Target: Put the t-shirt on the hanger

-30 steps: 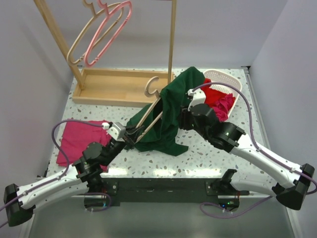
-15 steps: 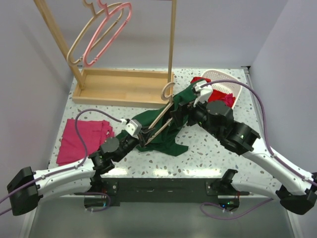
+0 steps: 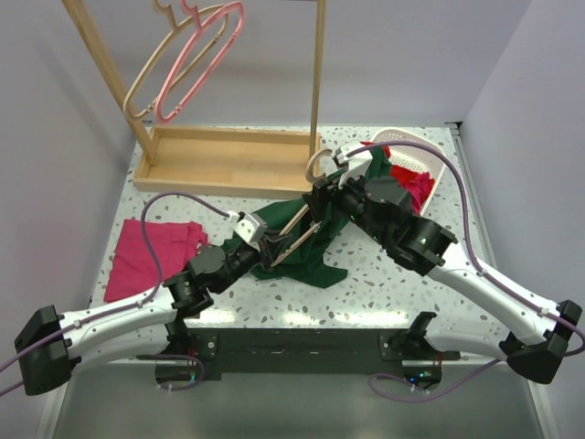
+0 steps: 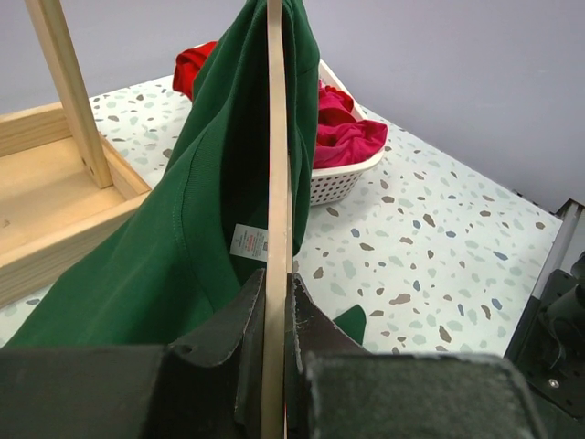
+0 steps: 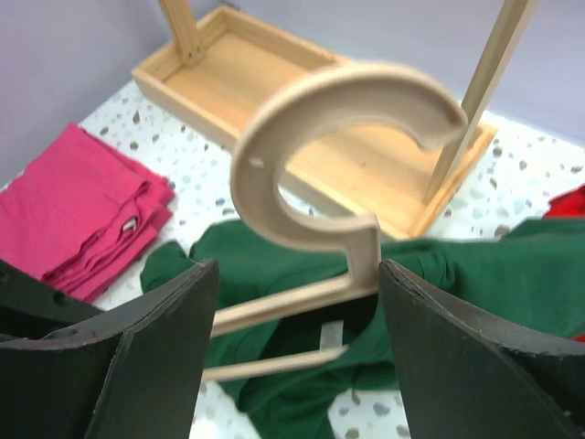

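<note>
The pale wooden hanger (image 3: 294, 229) slants up from my left gripper (image 3: 267, 249) to its hook (image 3: 317, 163). The left gripper (image 4: 277, 283) is shut on the hanger's thin bar (image 4: 274, 165). The dark green t-shirt (image 3: 306, 263) drapes over the hanger's far end and lies partly on the table; its white label (image 4: 249, 242) shows inside the neck. My right gripper (image 3: 318, 199) is open, its fingers either side of the hook's neck. In the right wrist view the hook (image 5: 347, 128) stands between the open fingers (image 5: 155, 357), above the shirt (image 5: 274, 265).
A white basket (image 3: 413, 139) with red garments (image 3: 413, 187) sits behind the right arm. A folded pink garment (image 3: 146, 258) lies at the left. The wooden rack's base tray (image 3: 219, 160) and post (image 3: 317, 82) stand behind, with a pink hanger (image 3: 196, 59) and a beige one (image 3: 146, 87) hanging.
The shirt, lifted high a second ago, has dropped lower onto the hanger. My right gripper moved left and now straddles the hook. My left arm pushed the hanger right.
</note>
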You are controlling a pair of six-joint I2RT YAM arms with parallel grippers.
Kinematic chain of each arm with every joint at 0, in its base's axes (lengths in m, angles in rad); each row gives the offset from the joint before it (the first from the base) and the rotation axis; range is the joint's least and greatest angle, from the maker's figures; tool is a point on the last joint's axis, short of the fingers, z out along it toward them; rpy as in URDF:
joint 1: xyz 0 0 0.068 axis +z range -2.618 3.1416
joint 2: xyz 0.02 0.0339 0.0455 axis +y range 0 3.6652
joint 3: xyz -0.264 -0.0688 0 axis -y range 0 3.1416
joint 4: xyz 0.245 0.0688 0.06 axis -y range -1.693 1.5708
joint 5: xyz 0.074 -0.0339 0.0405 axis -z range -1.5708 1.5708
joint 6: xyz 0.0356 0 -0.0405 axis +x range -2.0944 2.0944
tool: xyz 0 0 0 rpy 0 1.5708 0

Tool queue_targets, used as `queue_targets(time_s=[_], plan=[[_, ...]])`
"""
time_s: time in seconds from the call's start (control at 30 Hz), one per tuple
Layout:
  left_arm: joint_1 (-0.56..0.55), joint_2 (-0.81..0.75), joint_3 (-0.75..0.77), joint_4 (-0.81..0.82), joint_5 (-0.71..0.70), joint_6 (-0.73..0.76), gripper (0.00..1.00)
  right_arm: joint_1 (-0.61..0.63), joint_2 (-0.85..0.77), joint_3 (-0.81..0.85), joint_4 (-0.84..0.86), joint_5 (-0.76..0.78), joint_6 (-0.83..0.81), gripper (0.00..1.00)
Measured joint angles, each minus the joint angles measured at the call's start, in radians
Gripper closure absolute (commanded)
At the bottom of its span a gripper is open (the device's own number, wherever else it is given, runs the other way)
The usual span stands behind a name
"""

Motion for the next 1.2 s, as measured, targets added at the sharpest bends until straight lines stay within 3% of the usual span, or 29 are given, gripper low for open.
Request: queue_targets(time_s=[0.47,0.7,1.0,1.2], plan=[[0.001,0.002,0.050,-0.117,0.008,-0.062,1.00,-0.007,0.043,-0.145,0.257,0.007,-0.109,0.44],[0.003,-0.009,0.068,-0.150,0.000,-0.085,1.00,-0.027,0.050,-0.167,0.325,0.010,-0.151,0.44],[0.008,-0.016,0.070,-0.182,-0.008,-0.093,1.00,-0.174,0.049,-0.192,0.347,-0.318,-0.097,0.42],[0.008,-0.027,0.070,-0.195,-0.020,-0.093,1.00,-0.220,0.066,-0.172,0.332,-0.432,-0.085,0.38]])
